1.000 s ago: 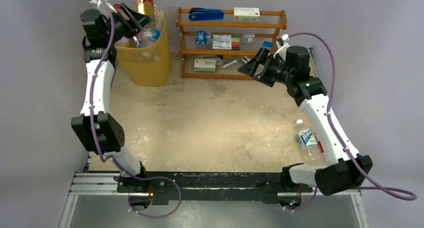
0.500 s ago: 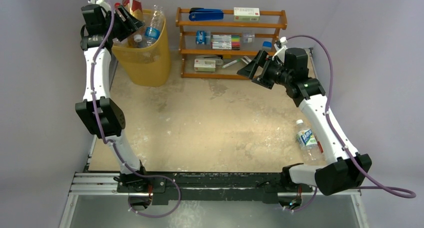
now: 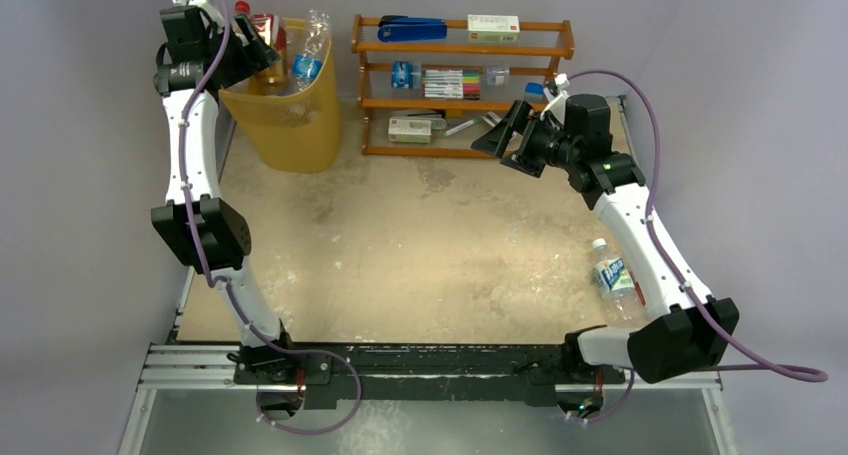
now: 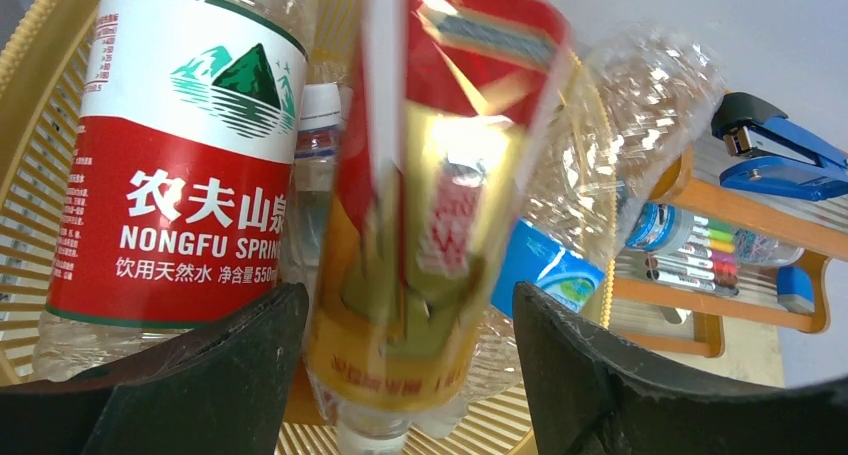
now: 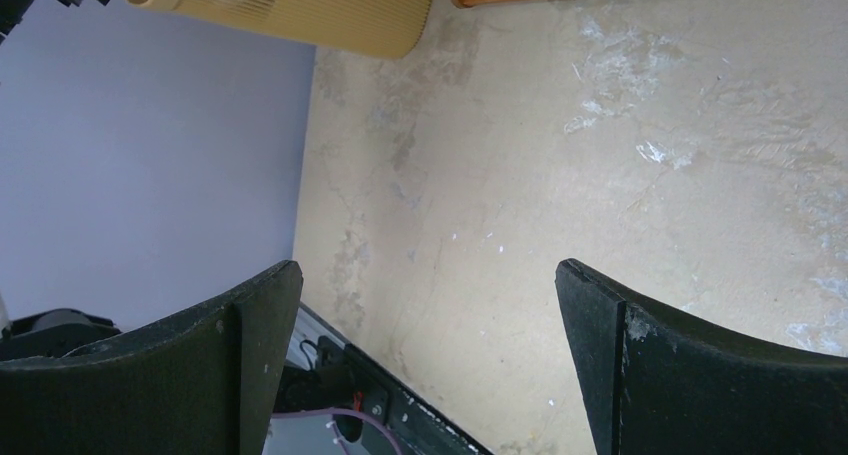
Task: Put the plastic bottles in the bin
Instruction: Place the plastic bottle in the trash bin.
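The yellow-orange bin (image 3: pixel 290 125) stands at the far left with bottles inside. My left gripper (image 3: pixel 252 51) hangs over its rim, open. A bottle with a red and yellow label (image 4: pixel 440 205) shows blurred and cap-down between the fingers, with a gap to the right finger (image 4: pixel 600 375). Beside it in the bin stand a red-and-white Nongfu Spring bottle (image 4: pixel 180 175) and a clear bottle with a blue label (image 4: pixel 570 265). Another clear bottle (image 3: pixel 612 275) lies on the table by the right arm. My right gripper (image 3: pixel 497 135) is open and empty, in the air before the shelf.
A brown wooden shelf rack (image 3: pixel 462 85) with a blue stapler (image 3: pixel 412 28), white boxes and pens stands to the right of the bin. The bin's ribbed wall (image 5: pixel 300 10) and the sandy tabletop (image 5: pixel 560 175) show in the right wrist view.
My left gripper moved left and down over the bin and its jaws widened. The red and yellow bottle has come loose and is dropping. The right gripper drifted slightly left.
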### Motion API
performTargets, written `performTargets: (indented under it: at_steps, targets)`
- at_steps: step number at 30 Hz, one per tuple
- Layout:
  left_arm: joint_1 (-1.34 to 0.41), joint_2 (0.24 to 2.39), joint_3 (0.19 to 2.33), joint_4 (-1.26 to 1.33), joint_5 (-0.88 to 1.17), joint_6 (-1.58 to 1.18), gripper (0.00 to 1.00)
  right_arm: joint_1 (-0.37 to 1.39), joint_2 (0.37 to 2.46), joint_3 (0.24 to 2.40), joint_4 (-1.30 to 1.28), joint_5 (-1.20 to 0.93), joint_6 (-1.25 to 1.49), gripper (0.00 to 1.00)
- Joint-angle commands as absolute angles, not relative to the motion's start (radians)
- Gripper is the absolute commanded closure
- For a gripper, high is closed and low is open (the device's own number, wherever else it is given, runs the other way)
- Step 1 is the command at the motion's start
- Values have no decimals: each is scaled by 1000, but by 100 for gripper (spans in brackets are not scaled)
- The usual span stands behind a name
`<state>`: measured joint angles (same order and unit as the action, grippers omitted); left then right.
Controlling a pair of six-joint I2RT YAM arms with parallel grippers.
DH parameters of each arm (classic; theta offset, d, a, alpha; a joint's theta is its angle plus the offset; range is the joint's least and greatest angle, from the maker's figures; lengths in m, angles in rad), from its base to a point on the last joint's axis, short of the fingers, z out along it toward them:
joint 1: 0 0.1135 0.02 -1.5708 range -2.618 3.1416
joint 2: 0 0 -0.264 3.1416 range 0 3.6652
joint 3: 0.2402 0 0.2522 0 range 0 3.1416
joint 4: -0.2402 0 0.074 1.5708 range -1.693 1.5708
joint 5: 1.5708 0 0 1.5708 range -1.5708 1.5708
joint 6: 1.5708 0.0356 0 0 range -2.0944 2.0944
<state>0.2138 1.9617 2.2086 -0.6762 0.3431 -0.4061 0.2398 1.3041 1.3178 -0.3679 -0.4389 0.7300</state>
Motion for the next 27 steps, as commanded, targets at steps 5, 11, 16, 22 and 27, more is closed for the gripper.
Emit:
performTargets:
  at_steps: [5, 11, 16, 22, 27]
  targets:
    - [216, 1914, 2279, -663, 345, -397, 23, 235, 1293, 1320, -327, -468, 724, 0]
    - [215, 1855, 2226, -562, 397, -463, 21, 235, 1287, 1321, -332, -461, 723, 0]
    - [216, 1788, 2207, -517, 429, -501, 20, 235, 1287, 1329, -342, -451, 718, 0]
    - [211, 1715, 2167, -469, 485, -552, 20, 235, 1287, 1346, -374, -415, 710, 0]
    - [152, 1662, 2097, -443, 501, -567, 19, 227, 1270, 1356, -487, -223, 707, 0]
